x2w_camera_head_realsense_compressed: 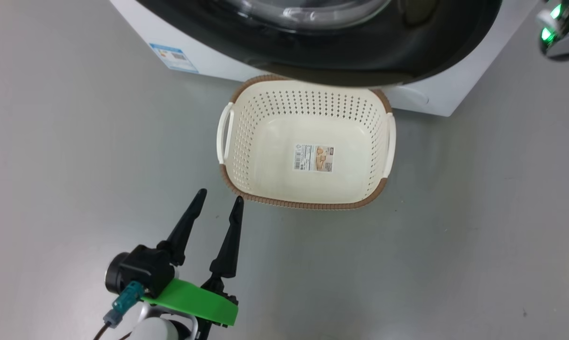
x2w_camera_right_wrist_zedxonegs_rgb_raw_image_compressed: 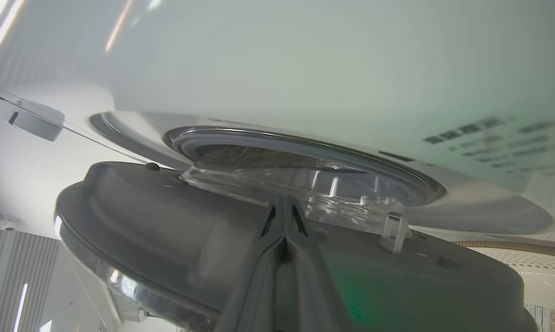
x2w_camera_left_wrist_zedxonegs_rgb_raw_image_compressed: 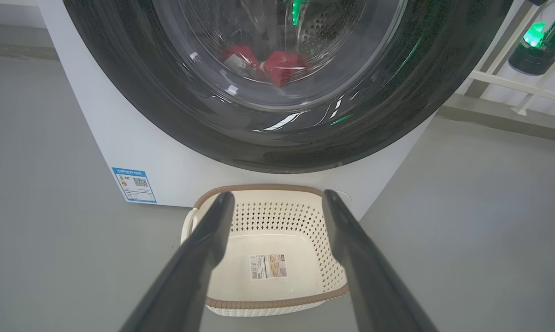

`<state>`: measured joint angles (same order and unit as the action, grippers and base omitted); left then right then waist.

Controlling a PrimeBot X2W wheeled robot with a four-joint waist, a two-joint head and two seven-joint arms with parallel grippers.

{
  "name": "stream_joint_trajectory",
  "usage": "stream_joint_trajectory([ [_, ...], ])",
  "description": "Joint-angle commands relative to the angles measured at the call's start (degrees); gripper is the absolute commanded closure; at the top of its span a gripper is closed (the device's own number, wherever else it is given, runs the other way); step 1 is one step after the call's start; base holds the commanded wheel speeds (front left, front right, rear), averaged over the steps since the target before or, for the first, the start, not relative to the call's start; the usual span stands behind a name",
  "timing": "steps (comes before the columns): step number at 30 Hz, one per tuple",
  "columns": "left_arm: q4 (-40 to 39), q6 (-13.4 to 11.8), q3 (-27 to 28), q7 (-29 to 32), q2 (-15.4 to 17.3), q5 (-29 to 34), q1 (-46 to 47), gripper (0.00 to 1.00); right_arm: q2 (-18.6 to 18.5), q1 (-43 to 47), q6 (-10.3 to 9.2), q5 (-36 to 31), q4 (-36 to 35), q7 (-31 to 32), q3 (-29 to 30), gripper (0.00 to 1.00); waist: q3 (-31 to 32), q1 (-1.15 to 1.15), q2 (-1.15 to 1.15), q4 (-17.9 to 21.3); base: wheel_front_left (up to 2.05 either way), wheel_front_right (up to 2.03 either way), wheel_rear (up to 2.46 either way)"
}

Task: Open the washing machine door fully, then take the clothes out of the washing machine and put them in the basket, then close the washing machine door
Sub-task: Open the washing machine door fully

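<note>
We see the big white box-shaped washing machine point(x2w_camera_head_realsense_compressed: 431, 97) at twelve o'clock in the head view. Its round black-rimmed glass door point(x2w_camera_head_realsense_compressed: 360, 56) is ajar and overhangs the far rim of the cream perforated plastic basket point(x2w_camera_head_realsense_compressed: 308, 204) at centre. Red garments point(x2w_camera_left_wrist_zedxonegs_rgb_raw_image_compressed: 282, 64) lie in the drum behind the glass. Our left gripper point(x2w_camera_head_realsense_compressed: 220, 195), at seven o'clock, hangs released. Our right gripper point(x2w_camera_right_wrist_zedxonegs_rgb_raw_image_compressed: 284, 205) is clenched on nothing, its tips at the door's inner face.

Cream perforated basket point(x2w_camera_head_realsense_compressed: 275, 108) with brown rim, glossy black washing machine door point(x2w_camera_head_realsense_compressed: 360, 56), red clothes point(x2w_camera_left_wrist_zedxonegs_rgb_raw_image_compressed: 284, 64), white washing machine point(x2w_camera_left_wrist_zedxonegs_rgb_raw_image_compressed: 121, 147).
</note>
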<state>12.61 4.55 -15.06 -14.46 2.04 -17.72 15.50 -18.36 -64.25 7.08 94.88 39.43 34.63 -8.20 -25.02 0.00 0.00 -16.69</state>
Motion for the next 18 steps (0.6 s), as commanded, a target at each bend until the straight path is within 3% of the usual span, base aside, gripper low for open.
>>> stream_joint_trajectory([
  [1, -1.0, -0.3, 1.9, -0.5, 0.8, 0.3, -0.3, 0.00, 2.0, 1.7, 0.41, -0.1, -2.3, 0.9, -1.0, 1.00, 0.9, 0.00, 0.00, 0.6, 0.00, 0.00, 0.00],
  [18, -0.7, 0.5, 4.8, -0.5, 0.8, 2.4, -2.4, 0.00, 6.7, 11.5, 0.41, -0.7, -8.0, 4.8, -2.6, 1.00, 5.9, 0.00, 0.00, 3.1, 0.00, 0.00, 0.00],
])
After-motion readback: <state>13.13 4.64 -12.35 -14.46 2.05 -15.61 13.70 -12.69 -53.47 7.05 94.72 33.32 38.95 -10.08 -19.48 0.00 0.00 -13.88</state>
